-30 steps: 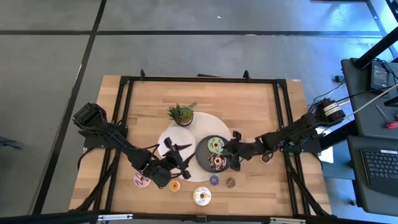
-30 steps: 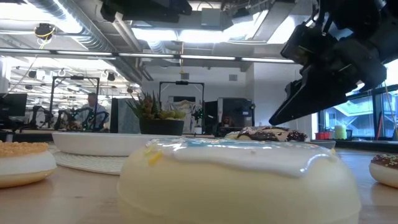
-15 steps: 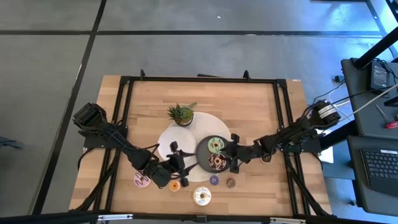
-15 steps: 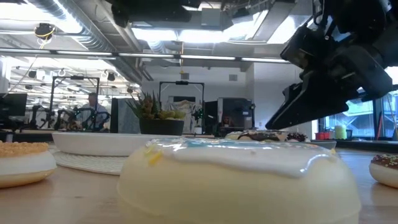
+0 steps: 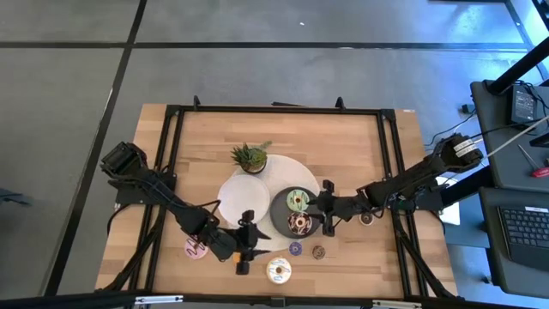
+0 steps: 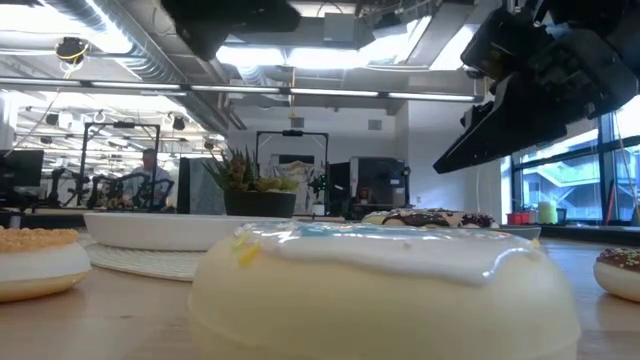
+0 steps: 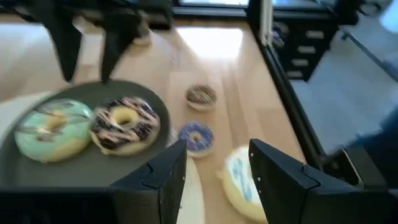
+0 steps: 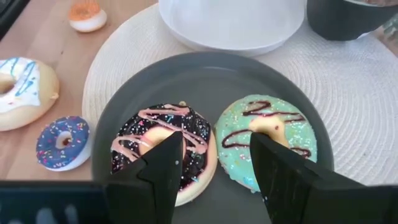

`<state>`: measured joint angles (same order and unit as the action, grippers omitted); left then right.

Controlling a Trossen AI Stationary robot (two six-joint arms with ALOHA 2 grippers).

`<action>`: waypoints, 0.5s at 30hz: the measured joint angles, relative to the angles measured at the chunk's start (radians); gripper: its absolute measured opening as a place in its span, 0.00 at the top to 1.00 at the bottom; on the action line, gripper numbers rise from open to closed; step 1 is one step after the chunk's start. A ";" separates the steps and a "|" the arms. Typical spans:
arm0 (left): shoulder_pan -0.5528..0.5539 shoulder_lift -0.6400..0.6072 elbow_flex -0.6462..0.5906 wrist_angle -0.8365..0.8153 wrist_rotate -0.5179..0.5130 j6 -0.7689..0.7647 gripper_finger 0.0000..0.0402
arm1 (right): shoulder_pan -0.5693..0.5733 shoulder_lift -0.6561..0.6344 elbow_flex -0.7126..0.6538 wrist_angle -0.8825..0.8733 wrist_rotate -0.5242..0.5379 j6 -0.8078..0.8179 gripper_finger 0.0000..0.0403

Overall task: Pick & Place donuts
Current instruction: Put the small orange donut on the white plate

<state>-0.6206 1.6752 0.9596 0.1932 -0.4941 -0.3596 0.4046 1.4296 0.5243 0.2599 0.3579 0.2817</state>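
Donuts [image 8: 163, 149] beneath open right tool [image 8: 214, 165]

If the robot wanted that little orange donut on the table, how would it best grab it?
Probably from straight above, fingers pinching across the ring's outer rim. The orange donut lies flat on the bare table, apart from the other donuts, so its sides are free. The left gripper, fingers open, hangs right over that spot.

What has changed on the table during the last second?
The left gripper swung from over the white plate toward the table's front edge, now open above the orange mini donut. The right gripper stayed over the dark plate, empty. The green donut and chocolate donut stayed put.
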 joint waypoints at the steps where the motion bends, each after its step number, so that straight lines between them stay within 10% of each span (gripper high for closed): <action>1: -0.002 0.000 0.000 -0.019 0.001 -0.028 0.58 | 0.000 0.000 0.000 -0.003 0.000 0.000 0.53; 15: -0.027 0.000 0.000 -0.397 0.212 -0.440 0.59 | 0.000 0.000 0.000 -0.019 0.038 0.002 0.53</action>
<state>-0.6471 1.6752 0.9594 -0.2033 -0.2826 -0.7993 0.4046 1.4300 0.5243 0.2413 0.3963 0.2836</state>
